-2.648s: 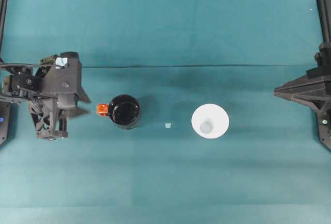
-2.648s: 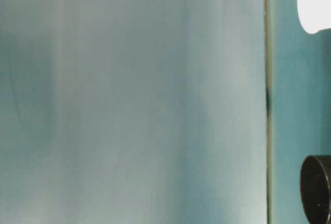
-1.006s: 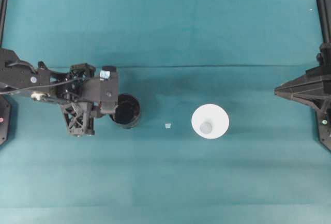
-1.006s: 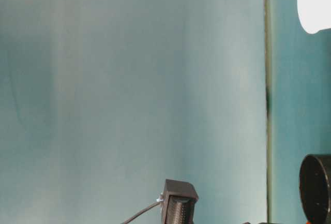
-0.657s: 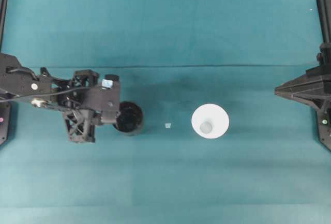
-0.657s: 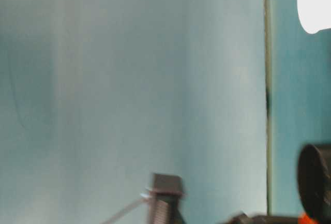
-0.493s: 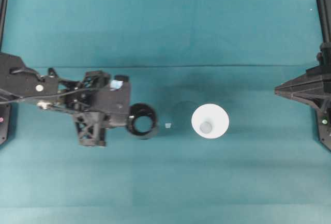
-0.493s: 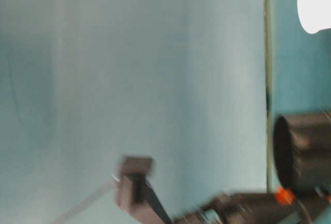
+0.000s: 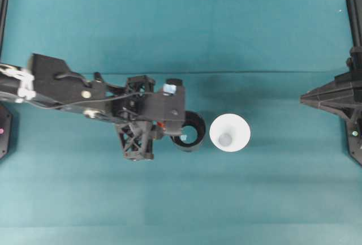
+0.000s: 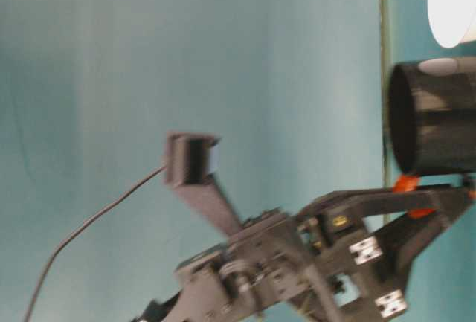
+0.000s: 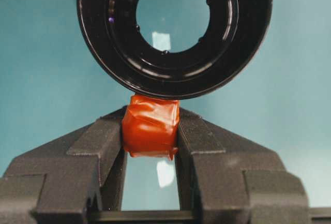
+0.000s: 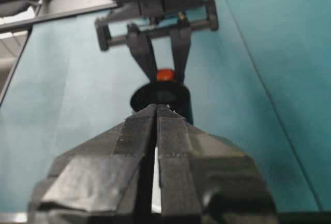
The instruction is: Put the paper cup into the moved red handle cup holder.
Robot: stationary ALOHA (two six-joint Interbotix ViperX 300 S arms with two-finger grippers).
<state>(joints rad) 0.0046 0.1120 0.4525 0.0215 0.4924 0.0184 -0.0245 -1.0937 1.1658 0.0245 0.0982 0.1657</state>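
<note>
The red handle cup holder (image 9: 190,131), a glossy black ring-shaped cylinder, sits just left of the white paper cup (image 9: 230,133), nearly touching it. My left gripper (image 11: 151,131) is shut on the holder's orange-red handle (image 11: 151,125), one finger on each side of the tab. The table-level view shows the holder (image 10: 435,117) close up, the handle (image 10: 406,184) and the cup's rim (image 10: 450,2). My right gripper (image 9: 304,100) rests at the far right, fingers pressed together with nothing between them (image 12: 156,111). It faces the holder (image 12: 161,99).
The teal cloth (image 9: 181,200) covers the whole table. A small pale scrap (image 11: 161,40) lies on the cloth and shows through the holder's open bottom. Dark frame posts (image 9: 353,7) stand at the table's side edges.
My left gripper closed on the red handle and carried the holder rightward across the cloth to beside the paper cup. The cup and right arm stayed put.
</note>
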